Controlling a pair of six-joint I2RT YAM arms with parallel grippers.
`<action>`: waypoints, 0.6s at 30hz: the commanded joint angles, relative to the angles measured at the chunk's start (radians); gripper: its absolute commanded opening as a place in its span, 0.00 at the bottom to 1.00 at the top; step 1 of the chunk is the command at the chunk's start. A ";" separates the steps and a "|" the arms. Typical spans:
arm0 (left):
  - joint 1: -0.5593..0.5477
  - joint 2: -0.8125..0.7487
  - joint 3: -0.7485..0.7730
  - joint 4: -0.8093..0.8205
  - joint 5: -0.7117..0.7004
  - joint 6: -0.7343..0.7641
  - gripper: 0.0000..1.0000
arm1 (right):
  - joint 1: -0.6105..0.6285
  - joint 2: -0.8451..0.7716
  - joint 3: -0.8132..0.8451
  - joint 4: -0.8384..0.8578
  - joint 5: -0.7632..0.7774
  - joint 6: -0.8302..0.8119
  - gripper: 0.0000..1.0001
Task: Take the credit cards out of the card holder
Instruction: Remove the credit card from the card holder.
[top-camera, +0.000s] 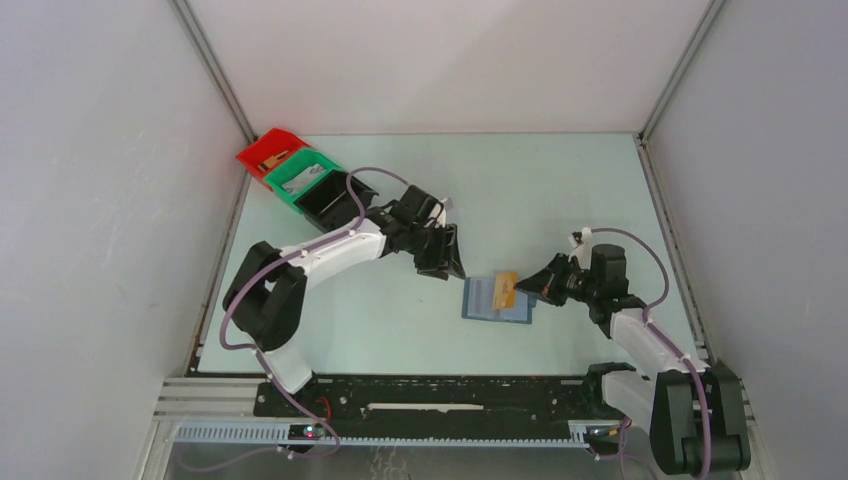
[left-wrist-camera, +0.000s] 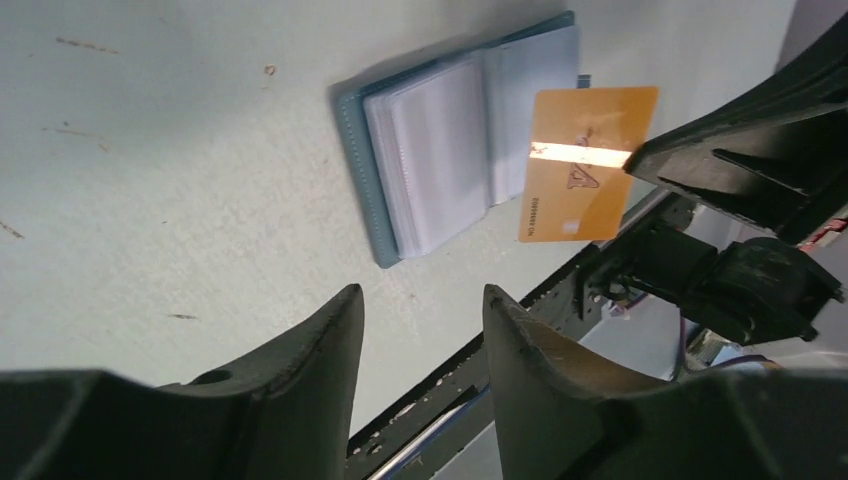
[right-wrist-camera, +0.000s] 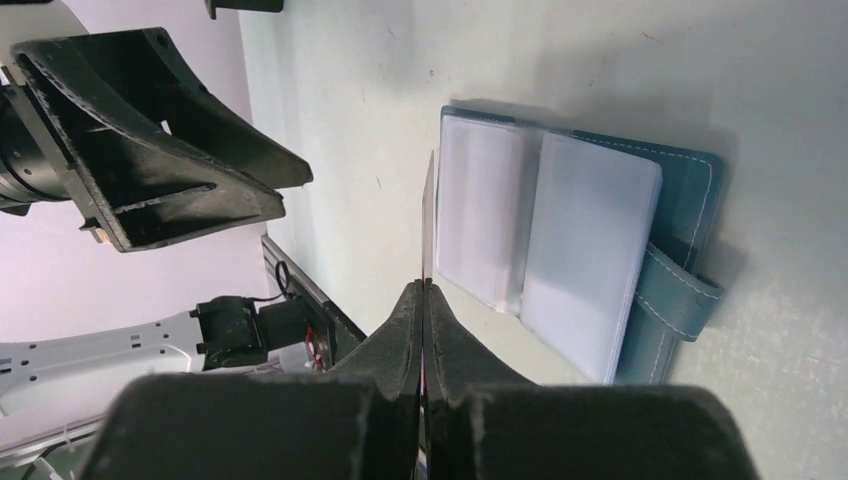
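The slate-blue card holder (top-camera: 484, 300) lies spread open on the table, its pale plastic sleeves up and its tab (right-wrist-camera: 684, 293) at one edge. My right gripper (top-camera: 523, 288) is shut on one tan credit card (top-camera: 506, 289) and holds it just above the holder's right half. In the left wrist view this card (left-wrist-camera: 588, 165) faces the camera beside the holder (left-wrist-camera: 440, 150). In the right wrist view the card (right-wrist-camera: 428, 215) shows edge-on above the shut gripper (right-wrist-camera: 424, 286). My left gripper (top-camera: 447, 262) hovers left of the holder, open and empty (left-wrist-camera: 420, 292). Other cards in the sleeves cannot be made out.
A red bin (top-camera: 262, 150), a green bin (top-camera: 298, 175) and a black bin (top-camera: 335, 198) stand in a row at the back left. White walls close the table in on three sides. A black rail (top-camera: 430, 395) runs along the near edge.
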 joint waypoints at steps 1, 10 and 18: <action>0.011 -0.020 0.054 0.000 0.086 0.022 0.54 | -0.006 -0.002 0.037 -0.012 -0.028 -0.003 0.00; 0.019 -0.048 -0.033 0.164 0.226 0.010 0.56 | -0.005 -0.040 0.034 0.036 -0.076 0.042 0.00; 0.021 -0.079 -0.167 0.486 0.363 -0.178 0.66 | -0.003 -0.026 -0.014 0.305 -0.174 0.245 0.00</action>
